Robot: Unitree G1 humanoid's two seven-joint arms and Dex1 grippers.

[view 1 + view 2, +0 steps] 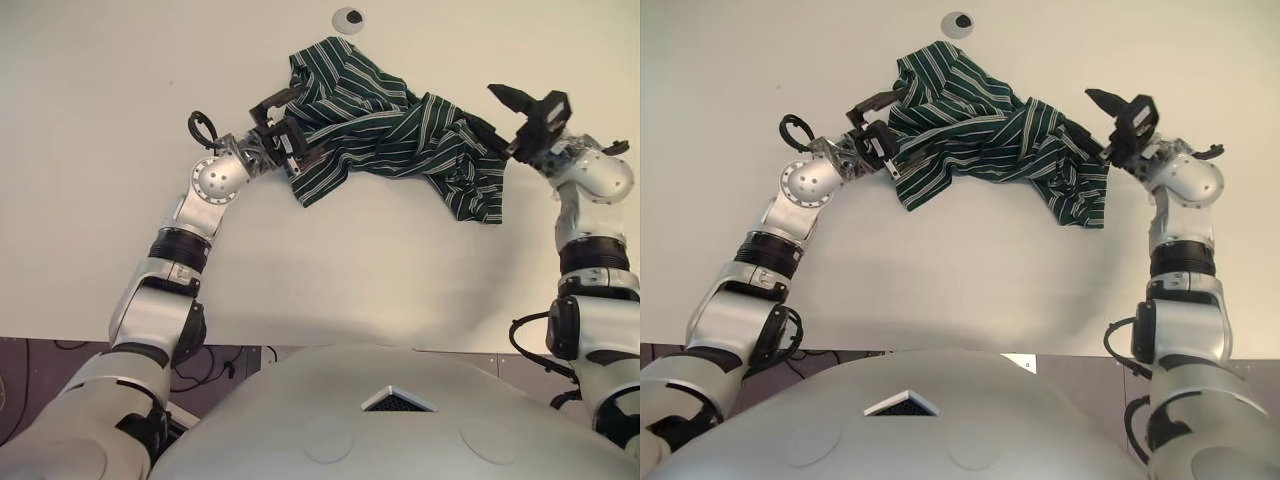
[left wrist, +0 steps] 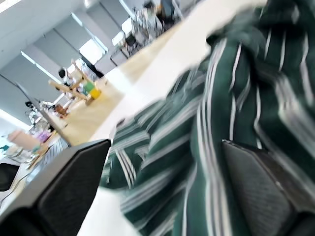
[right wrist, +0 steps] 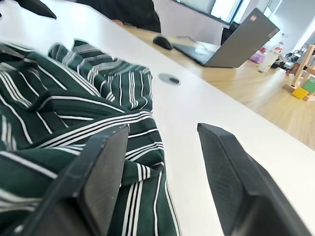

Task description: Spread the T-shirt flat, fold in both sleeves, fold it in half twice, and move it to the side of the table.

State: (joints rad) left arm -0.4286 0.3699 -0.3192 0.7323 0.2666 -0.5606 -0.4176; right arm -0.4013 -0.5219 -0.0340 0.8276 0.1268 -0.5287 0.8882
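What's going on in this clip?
The robot is working on a green striped T-shirt, which lies crumpled on the white table. The left gripper is open at the T-shirt's left edge, with cloth between its fingers. The right gripper is open at the T-shirt's right end. The T-shirt is not yet spread flat, and no fold has been made.

A white worktop [image 1: 320, 270] stretches away, with a round cable port [image 1: 347, 17] set in its far part. Beside it stands a pale wood desk [image 3: 275, 98] carrying an open laptop [image 3: 236, 46] and a dark mouse [image 3: 162, 42]. Bright windows [image 2: 91, 49] line the far wall (grey panels between them). Below the worktop's near edge, dark floor [image 1: 40, 365] shows.
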